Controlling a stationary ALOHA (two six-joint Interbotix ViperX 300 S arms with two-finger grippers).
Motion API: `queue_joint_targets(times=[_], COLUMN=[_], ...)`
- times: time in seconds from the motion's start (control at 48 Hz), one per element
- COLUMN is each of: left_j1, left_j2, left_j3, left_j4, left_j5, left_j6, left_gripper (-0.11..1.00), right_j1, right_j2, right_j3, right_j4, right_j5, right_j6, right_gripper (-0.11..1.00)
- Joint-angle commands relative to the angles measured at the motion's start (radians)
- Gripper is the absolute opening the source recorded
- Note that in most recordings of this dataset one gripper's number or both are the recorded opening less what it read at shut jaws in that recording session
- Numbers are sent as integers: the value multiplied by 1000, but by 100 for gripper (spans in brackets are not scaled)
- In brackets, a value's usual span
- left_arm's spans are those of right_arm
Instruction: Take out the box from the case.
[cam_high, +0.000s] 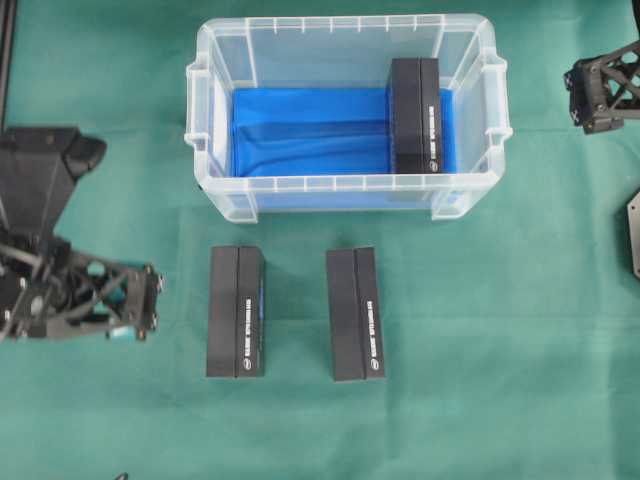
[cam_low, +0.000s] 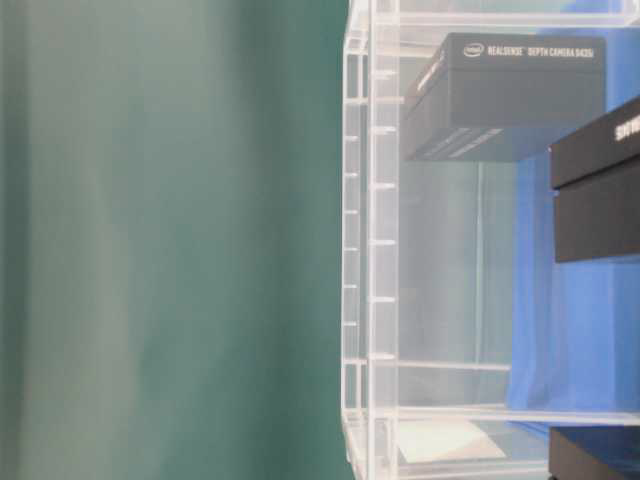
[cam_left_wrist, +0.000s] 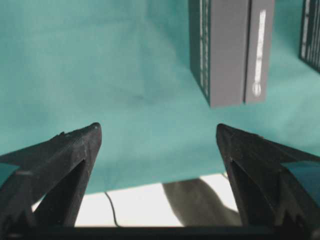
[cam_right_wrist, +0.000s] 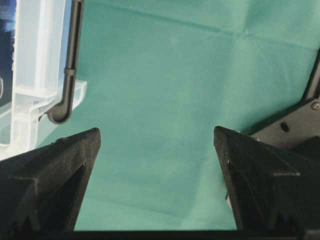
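Note:
The case (cam_high: 345, 183), a clear plastic bin with a blue lining (cam_high: 310, 130), stands at the back centre. One black box (cam_high: 415, 115) stands inside it against the right wall, also seen through the case wall (cam_low: 370, 250) as the box (cam_low: 510, 95). My left gripper (cam_high: 152, 302) (cam_left_wrist: 157, 131) hovers open at the left, over green cloth, with nothing between its fingers. My right gripper (cam_high: 572, 98) (cam_right_wrist: 156, 132) is open and empty too, just right of the case, whose corner (cam_right_wrist: 40, 60) shows at the left of the right wrist view.
Two more black boxes lie on the green cloth in front of the case, one at left (cam_high: 236, 311) (cam_left_wrist: 230, 50) and one at right (cam_high: 355, 313). A dark plate (cam_high: 633, 230) sits at the right edge. The cloth's near edge shows between my left fingers.

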Motion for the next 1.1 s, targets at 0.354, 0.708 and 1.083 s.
queue_joint_targets(times=[0.354, 0.708, 1.083], left_j1=[322, 594, 689], left_j2=[-173, -178, -153], left_j3=[92, 81, 58], left_j4=[-11, -57, -61], left_j5=[5, 17, 38], left_j6=[264, 565, 676], left_gripper=[98, 97, 97], right_j1=[2, 2, 2], right_j2=[-5, -3, -3], right_j3=[-11, -11, -11], right_j4=[-3, -3, -3], right_j5=[0, 0, 0], right_j6=[6, 31, 31], right_gripper=[89, 89, 89])
